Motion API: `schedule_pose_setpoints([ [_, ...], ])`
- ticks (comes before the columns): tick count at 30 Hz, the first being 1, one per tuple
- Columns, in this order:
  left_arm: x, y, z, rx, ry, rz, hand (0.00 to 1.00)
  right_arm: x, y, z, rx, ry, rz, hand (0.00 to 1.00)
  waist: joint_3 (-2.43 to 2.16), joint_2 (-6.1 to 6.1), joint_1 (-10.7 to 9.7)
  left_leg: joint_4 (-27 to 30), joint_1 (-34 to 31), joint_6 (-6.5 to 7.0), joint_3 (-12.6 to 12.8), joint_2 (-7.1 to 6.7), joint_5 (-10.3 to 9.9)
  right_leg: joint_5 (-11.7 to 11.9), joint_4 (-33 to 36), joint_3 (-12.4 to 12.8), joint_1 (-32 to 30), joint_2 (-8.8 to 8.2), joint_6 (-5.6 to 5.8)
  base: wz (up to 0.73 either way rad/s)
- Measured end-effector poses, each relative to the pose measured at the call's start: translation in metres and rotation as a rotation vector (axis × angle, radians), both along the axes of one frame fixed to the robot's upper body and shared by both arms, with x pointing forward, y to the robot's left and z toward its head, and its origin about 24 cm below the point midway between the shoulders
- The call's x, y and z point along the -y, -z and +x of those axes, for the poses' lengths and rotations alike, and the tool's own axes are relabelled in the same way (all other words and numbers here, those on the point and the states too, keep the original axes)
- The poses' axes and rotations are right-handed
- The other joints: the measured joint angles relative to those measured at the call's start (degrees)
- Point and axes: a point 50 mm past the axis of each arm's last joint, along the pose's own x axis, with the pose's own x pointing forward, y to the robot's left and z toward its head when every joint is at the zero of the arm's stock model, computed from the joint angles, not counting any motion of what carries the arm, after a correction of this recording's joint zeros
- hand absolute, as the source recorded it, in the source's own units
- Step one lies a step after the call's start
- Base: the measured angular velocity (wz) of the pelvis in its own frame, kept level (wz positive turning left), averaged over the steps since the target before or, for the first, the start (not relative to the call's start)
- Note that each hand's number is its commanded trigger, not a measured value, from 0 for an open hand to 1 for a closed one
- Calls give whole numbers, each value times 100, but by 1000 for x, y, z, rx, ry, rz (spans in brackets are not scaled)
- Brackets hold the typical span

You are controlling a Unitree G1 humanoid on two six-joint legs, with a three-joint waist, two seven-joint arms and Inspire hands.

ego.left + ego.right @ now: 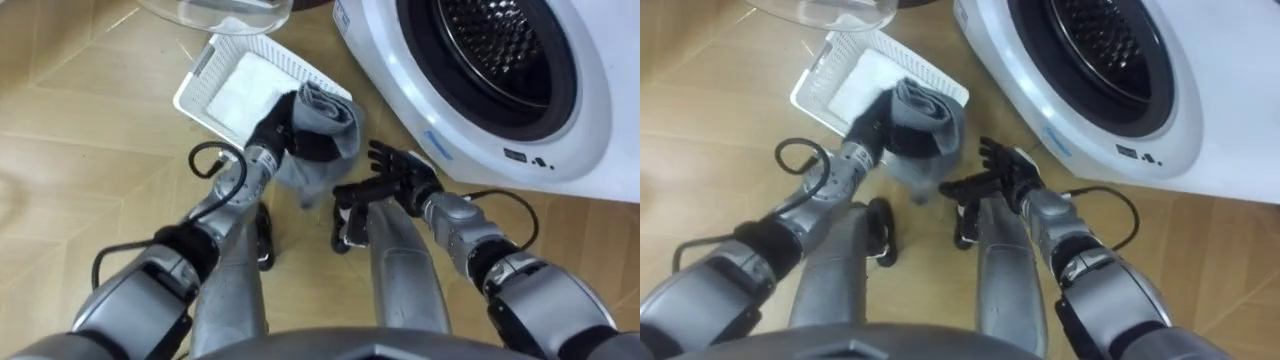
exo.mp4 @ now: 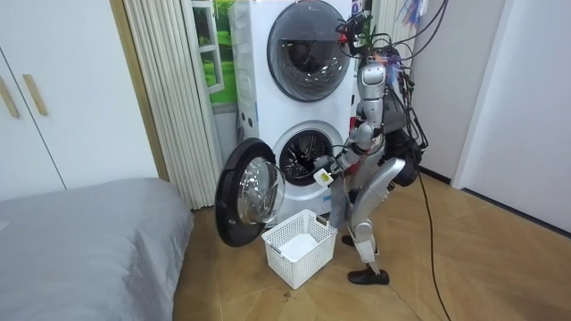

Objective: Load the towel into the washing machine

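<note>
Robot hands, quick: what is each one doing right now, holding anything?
Left hand: shut on the grey folded cloth towel.
Right hand: open, fingers spread, holding nothing.

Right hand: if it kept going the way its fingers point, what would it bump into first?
Probably the grey towel, bunched in the left hand just ahead of the open right hand. Depth is unclear, so it could slip past.

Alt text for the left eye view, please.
The robot's left hand grips a grey towel above the near corner of a white laundry basket. Its right hand is open beside it, near the open washing machine.
</note>
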Motion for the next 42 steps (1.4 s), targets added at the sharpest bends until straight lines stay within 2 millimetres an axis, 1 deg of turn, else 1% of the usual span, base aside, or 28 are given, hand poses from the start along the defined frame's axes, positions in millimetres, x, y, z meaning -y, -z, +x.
schedule_pose_setpoints([
  [2, -4, 5, -4, -73, -46, -86, 100, 1, 2, -4, 0, -10, -3, 0, -5, -7, 67, -4, -6, 8, -19, -8, 19, 9, -11, -38, 14, -2, -3, 5],
  [5, -10, 12, -11, -141, -103, -171, 100, 0, 2, -4, 3, -32, -16, 0, -5, -6, 123, -5, -1, 4, -35, -6, 24, 17, -8, -27, 16, -4, -7, 0],
  [8, -11, 13, -11, -181, -147, -244, 100, 1, 0, -2, 13, -28, -12, 0, -5, 0, 197, -5, -40, -7, -56, 14, 30, 21, -39, -69, 16, 1, -14, 4],
  [9, -12, 13, -11, -187, -157, -263, 100, 1, 0, -2, 15, -21, -9, 0, -7, 14, 201, -14, -50, -12, -84, 31, 34, 33, -91, -129, 44, 3, -31, 4],
  [12, -12, 13, -10, -195, -152, -288, 100, 2, 0, -3, 19, -15, -5, 0, -9, 33, 194, -35, -47, -17, -157, 43, 38, 44, -179, -208, 114, 25, -34, 6],
  [13, -12, 13, -10, -204, -159, -307, 100, 2, -1, -2, 24, -21, -12, 0, -11, 44, 194, -40, -44, -18, -176, 78, 37, 45, -195, -226, 131, 34, -32, 3],
  [15, -11, 12, -10, -218, -185, -353, 100, 2, -4, 1, 46, -28, -24, 0, -9, 57, 189, -56, -46, -18, -167, 78, 37, 44, -202, -222, 125, 38, -31, 0],
  [18, -12, 12, -11, -238, -226, -410, 100, 3, -6, 3, 59, -25, -36, 0, -57, 141, 216, -84, -36, -21, -164, 77, 38, 41, -208, -224, 124, 76, -29, 0],
  [20, -13, 12, -11, -245, -244, -437, 100, 4, -6, 3, 60, -17, -33, 0, -105, 223, 233, -106, -13, -37, -161, 68, 47, 41, -210, -214, 130, 85, -30, 0],
  [22, -13, 11, -10, -245, -254, -455, 100, 4, -5, 3, 58, -15, -32, 0, -125, 261, 233, -110, 18, -43, -140, 74, 51, 45, -211, -188, 142, 90, -37, -3],
  [24, -11, 8, -9, -238, -252, -471, 100, 6, -5, 2, 57, -7, -32, 0, -123, 275, 219, -137, 57, -62, -120, 76, 62, 51, -217, -162, 160, 96, -49, -6],
  [27, -6, -2, -4, -209, -221, -516, 100, 6, -4, 2, 55, -1, -42, 0, -117, 288, 195, -200, 95, -97, -126, 91, 98, 86, -297, -175, 201, 108, -94, -3],
  [29, 9, -16, 0, -168, -125, -591, 100, 4, -3, 0, 54, -2, -66, 0, -108, 321, 193, -202, 96, -102, -137, 102, 102, 87, -299, -188, 213, 115, -96, 0],
  [30, 12, -18, 0, -163, -114, -601, 100, 3, -3, 0, 55, -4, -68, 0, -107, 330, 190, -202, 96, -102, -137, 105, 102, 88, -303, -188, 216, 118, -98, 0],
  [33, 13, -20, 2, -160, -98, -611, 100, 5, -3, 1, 60, 4, -68, 0, -86, 369, 167, -209, 97, -103, -145, 114, 101, 89, -323, -188, 225, 135, -99, 0],
  [34, 12, -20, 3, -163, -98, -612, 100, 5, -3, 0, 58, 5, -69, 44, -81, 376, 176, -216, 92, -104, -150, 122, 101, 91, -340, -188, 225, 147, -103, 0],
  [35, 12, -20, 2, -164, -94, -613, 100, 5, -3, 0, 57, 4, -69, 70, -73, 389, 191, -226, 87, -105, -154, 134, 100, 99, -370, -188, 228, 167, -103, 0],
  [36, 12, -20, 2, -164, -93, -614, 100, 5, -3, 0, 57, 3, -69, 100, -69, 395, 202, -236, 86, -109, -154, 143, 102, 108, -392, -188, 232, 178, -103, 0],
  [42, 12, -23, 4, -151, -74, -621, 100, 4, -2, -1, 50, -32, -60, 100, -68, 396, 162, -344, 87, -117, -173, 144, 108, 112, -489, -199, 231, 189, -103, 0],
])
